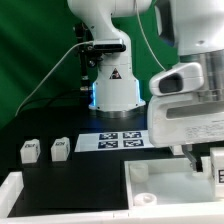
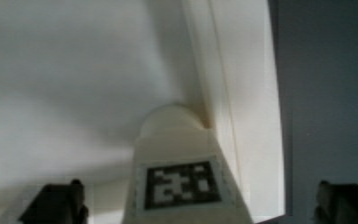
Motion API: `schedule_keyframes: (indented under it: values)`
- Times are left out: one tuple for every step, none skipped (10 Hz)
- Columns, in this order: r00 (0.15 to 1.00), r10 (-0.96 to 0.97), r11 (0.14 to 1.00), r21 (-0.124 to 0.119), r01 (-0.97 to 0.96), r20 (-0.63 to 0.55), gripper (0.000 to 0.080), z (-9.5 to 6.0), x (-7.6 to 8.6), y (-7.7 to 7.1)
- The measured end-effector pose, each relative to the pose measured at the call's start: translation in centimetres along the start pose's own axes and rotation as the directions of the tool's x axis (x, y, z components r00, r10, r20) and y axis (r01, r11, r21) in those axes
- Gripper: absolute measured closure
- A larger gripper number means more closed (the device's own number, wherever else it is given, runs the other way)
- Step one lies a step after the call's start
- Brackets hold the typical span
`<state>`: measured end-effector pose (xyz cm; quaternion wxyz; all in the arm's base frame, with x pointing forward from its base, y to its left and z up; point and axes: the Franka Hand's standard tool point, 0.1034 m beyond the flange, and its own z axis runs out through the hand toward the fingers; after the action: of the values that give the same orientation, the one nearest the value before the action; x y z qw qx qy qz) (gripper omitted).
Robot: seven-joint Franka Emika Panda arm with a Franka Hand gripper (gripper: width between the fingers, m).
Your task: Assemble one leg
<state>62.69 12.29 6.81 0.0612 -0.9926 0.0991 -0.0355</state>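
Observation:
One leg (image 2: 185, 160), a stubby white block with a black-and-white tag, stands between my gripper's (image 2: 197, 206) two dark fingertips (image 2: 53, 205). There is a gap on each side, so the jaws are open around it and not touching it. In the exterior view this leg (image 1: 215, 166) is at the far right by the large white tray-like panel (image 1: 165, 186), with my gripper (image 1: 196, 158) lowered beside it. Two more legs (image 1: 30, 150) (image 1: 60, 148) stand at the exterior view's left on the black table.
The marker board (image 1: 121, 140) lies in front of the robot base (image 1: 113, 85). A white raised border (image 1: 60, 190) runs along the near left. In the wrist view the panel's face (image 2: 78, 80) and its raised rim (image 2: 242, 80) lie behind the leg.

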Motion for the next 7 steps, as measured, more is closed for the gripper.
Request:
schedule_keyframes:
  values:
    - [0.997,0.065,0.998,0.014,-0.065,-0.03,0.015,0.09,0.38,0.11]
    - [0.997,0.067,0.998,0.011,-0.067,-0.03,0.015,0.26,0.22,0.25]
    - [0.997,0.069,0.998,0.012,-0.068,-0.03,0.0276,0.25,0.23,0.24]
    - [0.982,0.186,0.983,0.02,-0.185,-0.027,0.0411,0.27,0.19,0.14]
    - [0.962,0.273,0.962,0.026,-0.273,-0.022,0.0411,0.3,0.13,0.06]
    - [0.949,0.315,0.949,0.022,-0.315,-0.02,0.0506,0.4,0.08,0.39]
    - [0.891,0.454,0.891,0.028,-0.453,-0.015,0.0506,0.41,0.08,0.37]
